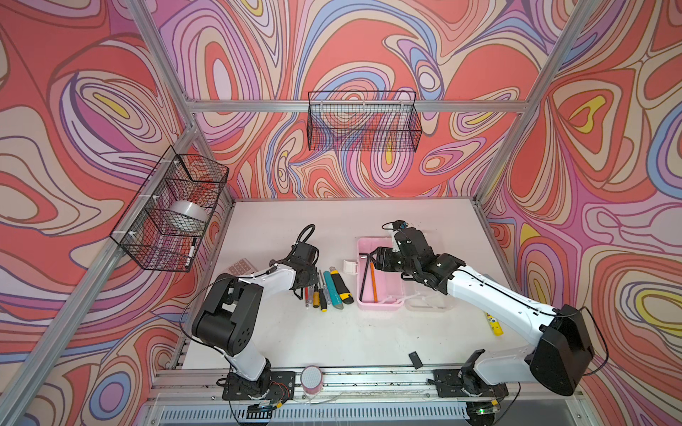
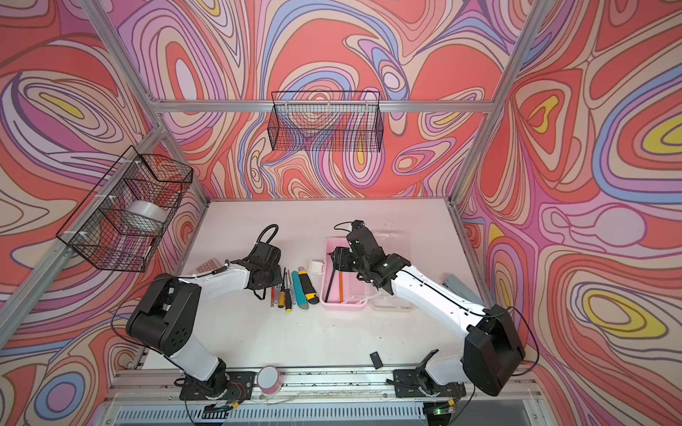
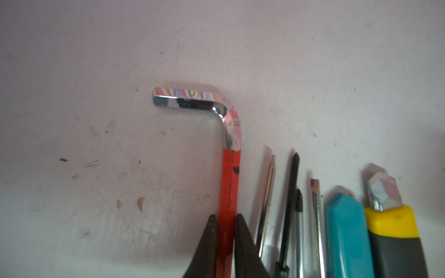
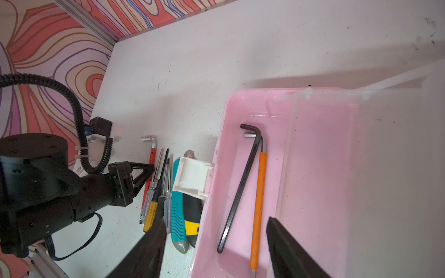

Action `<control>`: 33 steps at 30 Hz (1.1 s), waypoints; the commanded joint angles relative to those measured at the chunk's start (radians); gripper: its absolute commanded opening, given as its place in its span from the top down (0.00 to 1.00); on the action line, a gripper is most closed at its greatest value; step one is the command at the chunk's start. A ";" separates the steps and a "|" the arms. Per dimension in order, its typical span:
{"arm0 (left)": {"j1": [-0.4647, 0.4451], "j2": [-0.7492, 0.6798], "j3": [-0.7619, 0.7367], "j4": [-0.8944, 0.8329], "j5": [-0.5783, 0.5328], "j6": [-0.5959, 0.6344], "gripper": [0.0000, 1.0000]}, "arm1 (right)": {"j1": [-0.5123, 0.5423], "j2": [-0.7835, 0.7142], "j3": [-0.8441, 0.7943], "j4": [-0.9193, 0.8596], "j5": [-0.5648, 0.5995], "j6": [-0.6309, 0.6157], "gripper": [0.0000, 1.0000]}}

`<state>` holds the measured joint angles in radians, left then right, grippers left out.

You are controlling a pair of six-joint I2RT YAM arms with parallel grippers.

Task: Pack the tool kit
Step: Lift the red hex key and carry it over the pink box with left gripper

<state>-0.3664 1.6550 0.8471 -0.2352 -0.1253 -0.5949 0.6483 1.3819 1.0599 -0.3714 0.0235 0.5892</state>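
The pink box (image 1: 377,304) lies open at mid-table, its clear lid (image 1: 424,299) folded out to the right. A black hex key (image 4: 240,185) and an orange-sleeved hex key rest inside. Left of the box, a row holds screwdrivers (image 1: 319,295), a teal knife (image 1: 332,291) and a yellow-black knife (image 1: 341,286). My left gripper (image 3: 225,217) is shut on the red-sleeved hex key (image 3: 230,178) at the row's left end; the key lies on the table. My right gripper (image 4: 216,220) hovers open over the box's left wall, holding nothing.
A pinkish object with a grid of squares sits behind the left arm. A yellow glue stick (image 1: 494,324) lies under the right arm. A small black piece (image 1: 415,359) and a pink tape roll (image 1: 312,378) are at the front edge. Wire baskets (image 1: 363,121) hang on the walls.
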 commanded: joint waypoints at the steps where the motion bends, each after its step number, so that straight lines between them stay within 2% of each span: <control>1: 0.005 0.021 0.014 -0.051 -0.032 0.002 0.88 | -0.005 0.011 -0.008 0.006 0.017 -0.008 0.31; 6: 0.006 0.009 0.016 -0.064 -0.062 0.009 0.91 | -0.005 0.028 0.003 0.003 0.012 -0.012 0.30; 9: 0.005 0.012 0.024 -0.071 -0.067 0.013 1.00 | -0.005 0.043 0.015 -0.003 0.007 -0.016 0.30; 16: 0.006 -0.030 0.041 -0.126 -0.120 0.017 1.00 | -0.005 0.058 0.018 0.008 -0.014 -0.009 0.30; 20: 0.006 -0.112 0.050 -0.159 -0.112 0.034 1.00 | -0.006 0.053 0.020 0.012 -0.015 -0.006 0.30; 27: -0.018 -0.270 0.118 -0.239 0.001 0.008 1.00 | -0.006 0.011 0.019 0.014 0.012 0.001 0.30; 30: -0.074 -0.312 0.164 -0.238 0.046 -0.039 1.00 | -0.004 -0.022 0.012 0.008 0.047 0.006 0.30; 33: -0.158 -0.336 0.188 -0.163 0.084 -0.090 1.00 | -0.012 -0.050 0.022 -0.038 0.099 0.009 0.30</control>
<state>-0.4625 1.3472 0.9989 -0.4374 -0.1028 -0.6193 0.6472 1.3769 1.0615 -0.3752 0.0525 0.5926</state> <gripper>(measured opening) 0.092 0.702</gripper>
